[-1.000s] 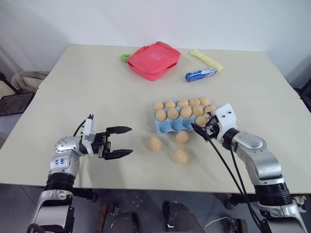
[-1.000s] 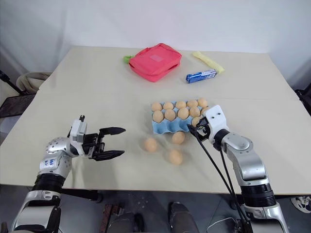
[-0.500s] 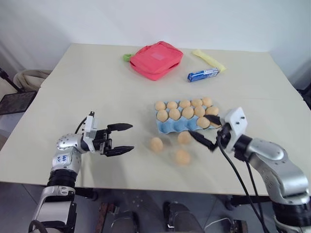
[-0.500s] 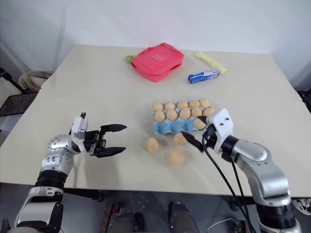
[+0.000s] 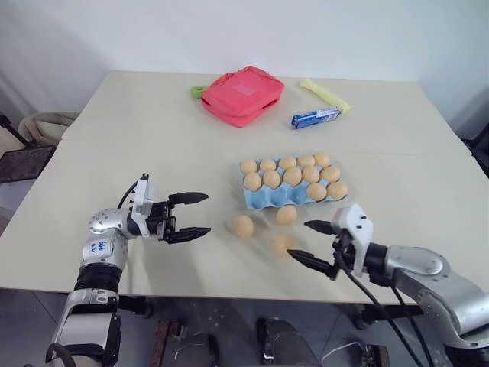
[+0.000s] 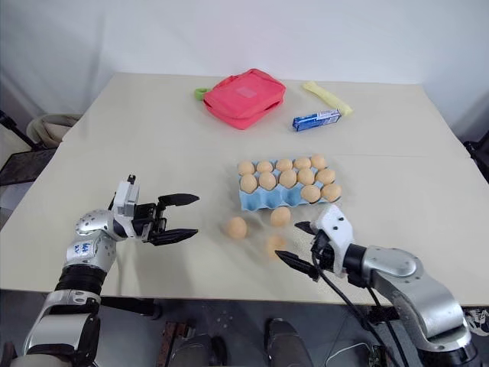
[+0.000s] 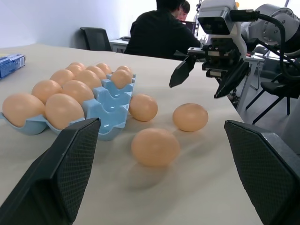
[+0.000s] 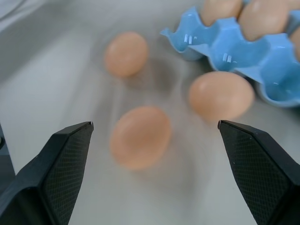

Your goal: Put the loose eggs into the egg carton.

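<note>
Three loose eggs lie on the table before the light blue egg carton (image 5: 260,201): one on the left (image 5: 244,225), one against the carton's front (image 5: 286,215), one nearest me (image 5: 284,244). Several eggs fill the carton's back cups, and some front cups are bare. My right gripper (image 5: 298,239) is open, low over the table, pointing left at the nearest egg (image 8: 140,136), which lies just ahead of its fingers. My left gripper (image 5: 208,213) is open and empty, left of the eggs and pointing right at them (image 7: 155,146).
A red pouch (image 5: 242,93) with a green item (image 5: 197,91) beside it, a blue-and-white snack packet (image 5: 315,117) and a yellow item (image 5: 327,95) lie at the table's far side. A person (image 7: 161,35) sits in the background of the left wrist view.
My right gripper has drawn back from the carton's right end toward the table's near edge and turned left toward the nearest loose egg. The left gripper has stayed put.
</note>
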{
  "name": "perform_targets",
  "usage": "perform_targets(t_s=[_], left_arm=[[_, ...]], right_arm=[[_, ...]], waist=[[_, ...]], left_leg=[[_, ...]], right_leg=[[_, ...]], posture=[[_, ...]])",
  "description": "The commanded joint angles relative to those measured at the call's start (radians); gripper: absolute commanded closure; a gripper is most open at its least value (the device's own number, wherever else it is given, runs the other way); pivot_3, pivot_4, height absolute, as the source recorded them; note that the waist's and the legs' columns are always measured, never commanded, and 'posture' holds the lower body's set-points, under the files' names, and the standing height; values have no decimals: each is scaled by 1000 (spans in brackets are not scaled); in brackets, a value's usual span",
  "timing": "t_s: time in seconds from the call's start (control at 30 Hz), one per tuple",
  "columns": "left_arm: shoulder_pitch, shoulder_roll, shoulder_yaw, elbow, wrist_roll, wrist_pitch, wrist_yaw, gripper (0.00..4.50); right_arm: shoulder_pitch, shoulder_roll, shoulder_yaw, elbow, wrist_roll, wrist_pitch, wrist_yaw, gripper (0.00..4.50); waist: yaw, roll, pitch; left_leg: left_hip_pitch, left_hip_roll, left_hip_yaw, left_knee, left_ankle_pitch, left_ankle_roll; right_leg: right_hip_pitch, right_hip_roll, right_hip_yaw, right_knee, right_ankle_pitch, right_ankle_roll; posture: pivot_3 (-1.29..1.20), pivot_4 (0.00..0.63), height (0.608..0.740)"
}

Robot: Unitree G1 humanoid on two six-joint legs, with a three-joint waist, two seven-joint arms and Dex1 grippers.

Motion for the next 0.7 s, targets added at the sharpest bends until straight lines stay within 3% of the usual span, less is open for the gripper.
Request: perform_targets(t_s=[0.03,0.5,0.6,0.7], left_arm=[[-9,17,14,-6,-7,-6,-49,0],[8,21,16,-19,-8,-6,-40,0],[9,20,15,-22,-8,-5,-39,0],[11,19,16,-25,-9,-6,-36,0]], right_arm=[[-32,26,39,-32,-14,19,-37,42],[-74,70,129,-1,-67,106,-97,42],[-77,69,128,6,-75,115,-98,633],[-82,62,124,7,-86,113,-94,1594]], waist=[[1,0,0],[1,0,0],[0,0,0],[0,0,0]], left_leg=[[0,0,0,0,0,0],[-1,0,0,0,-1,0],[-1,0,0,0,-1,0],[-1,0,0,0,-1,0]], right_leg=[[0,0,0,0,0,0],[0,0,0,0,0,-1],[0,0,0,-1,0,-1],[0,0,0,-1,0,-1]], posture=[[0,150,740],[0,150,740],[0,150,740],[0,150,740]])
